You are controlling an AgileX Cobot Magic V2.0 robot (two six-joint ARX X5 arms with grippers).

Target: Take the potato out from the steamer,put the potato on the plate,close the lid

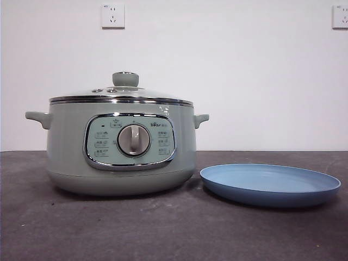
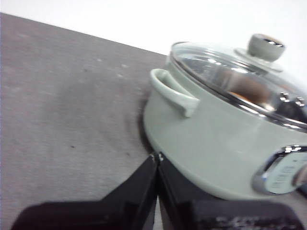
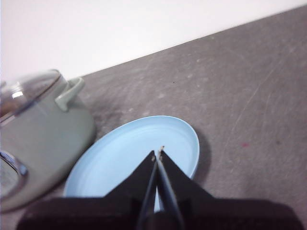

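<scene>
We see the steamer (image 1: 117,147) standing on the dark surface (image 1: 109,228) with the lid (image 1: 120,93) seated on it, and the plate (image 1: 270,185) just beside it, bare.

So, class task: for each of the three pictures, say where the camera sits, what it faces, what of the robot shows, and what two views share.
Front view: low at table height, facing the steamer, lid on, and the plate; no robot shows.
Left wrist view: on the left arm, facing the steamer; left end effector shut.
Right wrist view: on the right arm, above the plate; right end effector shut.
All three share the steamer.
</scene>
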